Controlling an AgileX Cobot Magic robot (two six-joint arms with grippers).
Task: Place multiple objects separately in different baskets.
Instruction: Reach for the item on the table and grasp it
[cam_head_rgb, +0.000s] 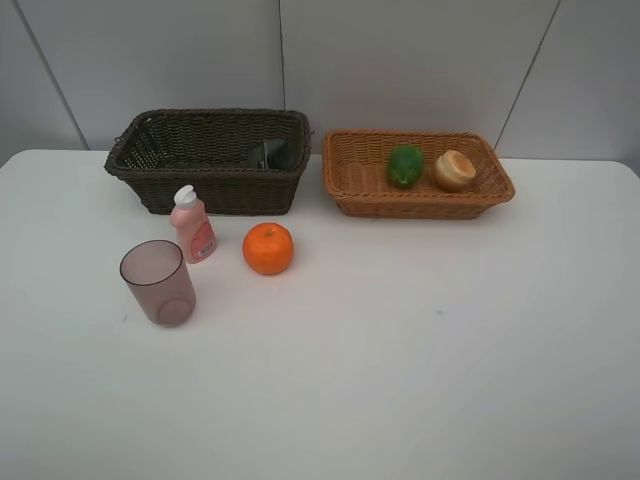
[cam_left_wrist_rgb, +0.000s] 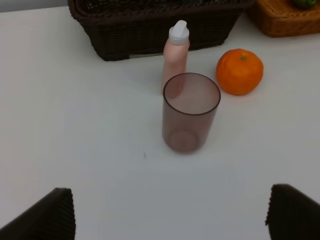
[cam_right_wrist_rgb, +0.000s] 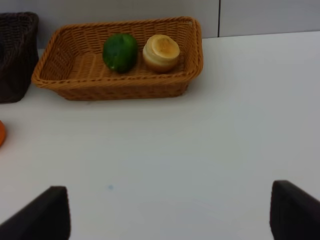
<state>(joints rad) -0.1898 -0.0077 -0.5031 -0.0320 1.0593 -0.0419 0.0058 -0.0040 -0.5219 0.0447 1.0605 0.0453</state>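
Note:
On the white table stand a translucent purple cup, a pink white-capped bottle and an orange. Behind them is the dark brown basket, with a dark green bottle inside. The tan basket holds a green fruit and a peach-like fruit. My left gripper is open, short of the cup. My right gripper is open, well back from the tan basket. Neither arm shows in the high view.
The white table stretches wide in front of both baskets and to the right. A grey panelled wall stands close behind the baskets. A sliver of the orange and the dark basket's end show in the right wrist view.

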